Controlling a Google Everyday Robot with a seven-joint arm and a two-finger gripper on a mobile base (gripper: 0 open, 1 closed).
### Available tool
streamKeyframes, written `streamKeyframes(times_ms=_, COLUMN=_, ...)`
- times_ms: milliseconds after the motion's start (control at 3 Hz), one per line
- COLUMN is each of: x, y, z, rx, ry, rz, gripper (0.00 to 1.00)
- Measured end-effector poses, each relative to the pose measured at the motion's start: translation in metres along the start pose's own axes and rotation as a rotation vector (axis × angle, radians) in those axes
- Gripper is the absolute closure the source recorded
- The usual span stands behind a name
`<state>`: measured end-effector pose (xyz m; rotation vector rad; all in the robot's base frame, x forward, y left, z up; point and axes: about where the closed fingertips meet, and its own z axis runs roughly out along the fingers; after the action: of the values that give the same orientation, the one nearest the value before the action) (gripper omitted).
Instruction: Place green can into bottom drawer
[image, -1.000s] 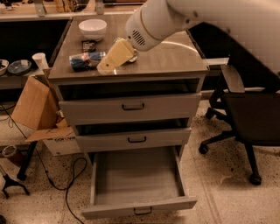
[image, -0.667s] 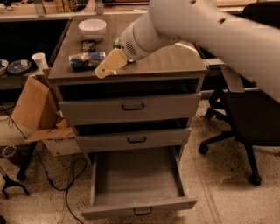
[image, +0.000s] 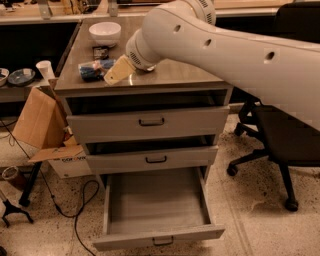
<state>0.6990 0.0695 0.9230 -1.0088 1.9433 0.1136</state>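
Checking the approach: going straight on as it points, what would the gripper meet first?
Likely the blue-wrapped cylindrical packet just left of the gripper on the grey cabinet top, though depth is unclear.

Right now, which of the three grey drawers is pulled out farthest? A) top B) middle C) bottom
C: the bottom drawer juts far out with its grey floor on show, while the top drawer and middle drawer barely stick out. The gripper is up over the cabinet top, beside the blue packet.
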Motion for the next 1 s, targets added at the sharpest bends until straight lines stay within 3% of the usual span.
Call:
streamKeyframes(times_ms=333, x=0.003, y=-0.015, z=0.008, rx=0.008, ry=-0.025, rz=0.015, gripper=0.0)
streamKeyframes(times_ms=1000, x=0.029, y=-0.062, z=0.038, rx=0.027, ry=-0.025, rz=0.103, gripper=0.0)
